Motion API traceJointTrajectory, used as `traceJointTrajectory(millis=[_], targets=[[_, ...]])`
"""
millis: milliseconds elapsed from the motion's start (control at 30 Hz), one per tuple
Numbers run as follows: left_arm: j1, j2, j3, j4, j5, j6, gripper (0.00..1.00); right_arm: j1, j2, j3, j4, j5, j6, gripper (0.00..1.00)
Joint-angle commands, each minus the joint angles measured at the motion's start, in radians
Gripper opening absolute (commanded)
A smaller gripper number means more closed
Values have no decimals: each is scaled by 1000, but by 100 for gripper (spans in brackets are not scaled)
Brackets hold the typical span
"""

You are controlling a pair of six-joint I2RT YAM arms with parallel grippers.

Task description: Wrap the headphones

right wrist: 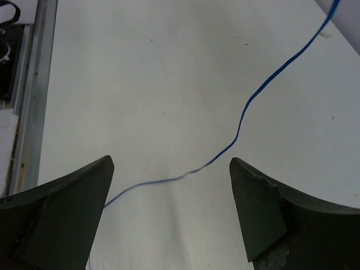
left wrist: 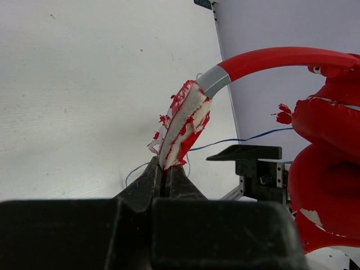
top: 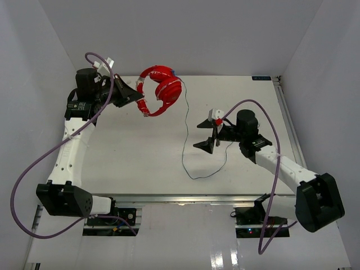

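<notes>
None of the cable [top: 186, 135] looks wrapped yet; it trails loose across the desk [top: 140, 157]. Left gripper [left wrist: 167, 171] clamps the headphones [top: 160, 90], probably lifted, near the far-left corner. Right gripper [right wrist: 170, 163] hangs over the cable, jaws apart.

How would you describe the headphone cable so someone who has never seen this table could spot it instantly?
At the far left of the white table, find the red headphones pinched by the left claw. From them a blue cable runs toward the near edge, then curls back toward the open right claw. Unlike the thick purple robot cables, it is thread-thin.
</notes>
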Motion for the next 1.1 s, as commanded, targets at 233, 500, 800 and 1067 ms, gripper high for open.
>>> traceJointTrajectory(millis=[233,500,800,1067], targets=[[-31,-97,26,162,101,-228,0,100,300,3,632,213,349,90],[-35,-142,59,228,85,-331,0,102,451,-39,917,204,433,93],[-35,-148,54,200,17,-279,0,55,302,167,-173,-324,-389,89],[-36,-154,39,179,-29,-227,0,45,103,60,-36,159,-247,80]])
